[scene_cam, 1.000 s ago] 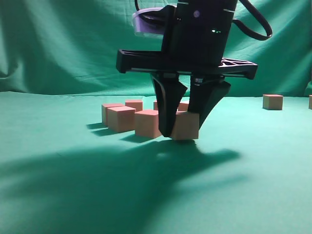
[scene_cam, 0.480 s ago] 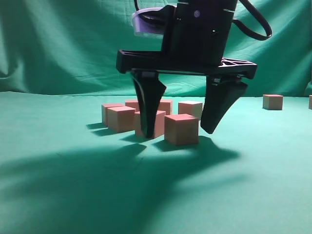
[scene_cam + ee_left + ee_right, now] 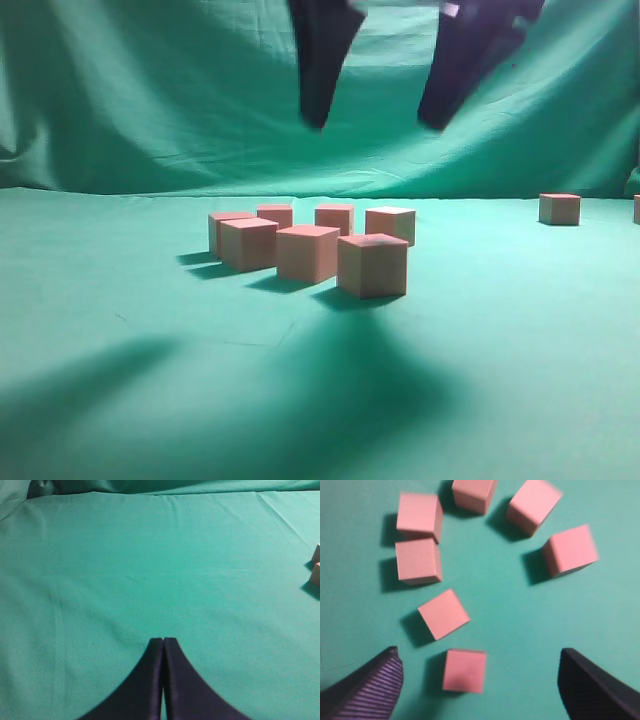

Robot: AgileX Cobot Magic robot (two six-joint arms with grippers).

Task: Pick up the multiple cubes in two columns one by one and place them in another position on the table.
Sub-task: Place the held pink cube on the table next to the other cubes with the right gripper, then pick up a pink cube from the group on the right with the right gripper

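Right pincer (image 3: 378,120) spread wide (empty), high above the cubes (image 3: 372,265)

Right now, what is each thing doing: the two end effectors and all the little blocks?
Right end effector: open, empty, high above the cluster.
Left end effector: shut, empty, over bare table.
Nearest cube: free, flat on the cloth.
Other cubes: resting apart, unstacked.
Far cube: alone at right.

Seven small cubes (image 3: 464,670), pink-topped with tan sides, sit upright on the teal counter (image 3: 520,340) in a loose cluster, none stacked; another cube (image 3: 559,208) rests well apart.
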